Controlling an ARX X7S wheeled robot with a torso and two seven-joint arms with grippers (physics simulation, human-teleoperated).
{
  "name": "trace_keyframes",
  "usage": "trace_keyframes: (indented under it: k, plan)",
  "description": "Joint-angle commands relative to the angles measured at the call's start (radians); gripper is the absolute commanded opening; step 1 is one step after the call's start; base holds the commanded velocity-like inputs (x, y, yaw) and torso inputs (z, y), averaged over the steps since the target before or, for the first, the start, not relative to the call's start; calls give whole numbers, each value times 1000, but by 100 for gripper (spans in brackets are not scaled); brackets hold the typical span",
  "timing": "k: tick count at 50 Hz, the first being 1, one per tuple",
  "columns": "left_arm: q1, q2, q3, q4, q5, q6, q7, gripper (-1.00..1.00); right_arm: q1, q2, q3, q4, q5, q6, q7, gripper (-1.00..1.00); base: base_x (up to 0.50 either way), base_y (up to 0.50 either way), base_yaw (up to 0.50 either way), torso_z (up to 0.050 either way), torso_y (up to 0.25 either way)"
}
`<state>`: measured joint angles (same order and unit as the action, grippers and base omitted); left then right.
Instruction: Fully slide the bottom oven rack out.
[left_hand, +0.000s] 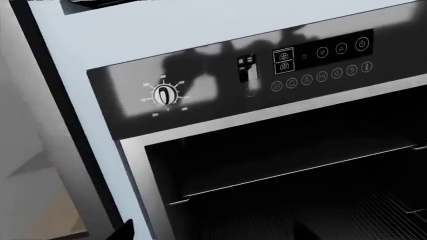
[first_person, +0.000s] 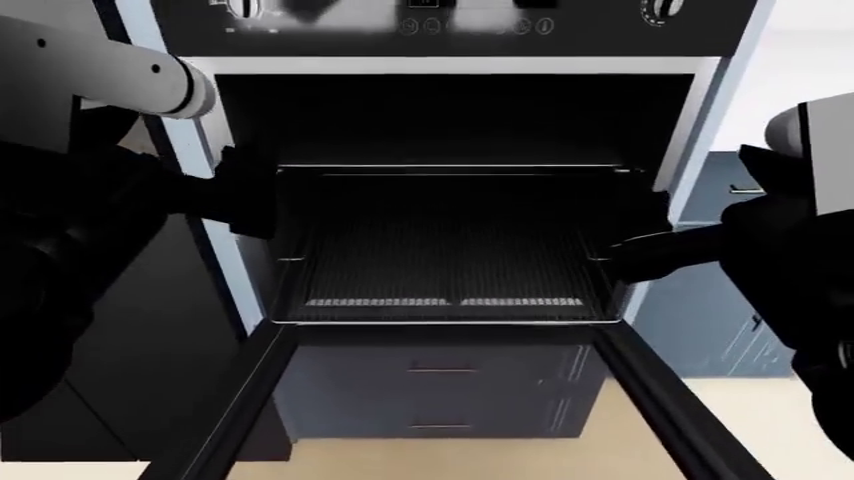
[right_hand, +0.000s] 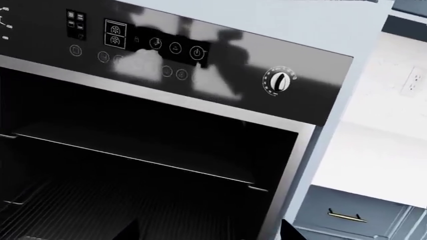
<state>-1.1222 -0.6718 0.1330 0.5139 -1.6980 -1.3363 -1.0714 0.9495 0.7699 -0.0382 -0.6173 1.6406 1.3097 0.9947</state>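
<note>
Open oven (first_person: 454, 60), bottom oven rack (first_person: 447, 265) inside, pushed in, both claws' state cannot be told

The bottom oven rack (first_person: 447, 262), silver-grey wire, lies level, fully inside the black oven (first_person: 454, 120), whose cavity stands open.

- The bottom oven rack (first_person: 447, 262) is lying in the oven (first_person: 454, 60) cavity, below the upper rack (first_person: 454, 170)
- The control panel (left_hand: 267, 75) is sitting above the cavity
- The left gripper (first_person: 247, 195) is hanging at the rack's left side, the right gripper (first_person: 634, 252) at its right
- Drawers (first_person: 434, 385) are standing below the rack
</note>
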Motion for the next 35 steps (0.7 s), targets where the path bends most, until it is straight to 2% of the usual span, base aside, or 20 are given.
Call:
trace_keyframes:
  k: [1,15,35]
  plan:
    - [-5,-10,6,-4,-6,13,-9,100,3,-1,-14,-2,6,-8,1,100,457,-149,0,0,0]
    - [6,-13,10,5,10,29,4,100,0,3,-25,-22,6,-16,3,100,371,-107,0,0,0]
    - [35,-34,19,11,-11,48,-15,100,-31,-3,-40,-16,-32,-34,-29,100,125,-1,0,0,1]
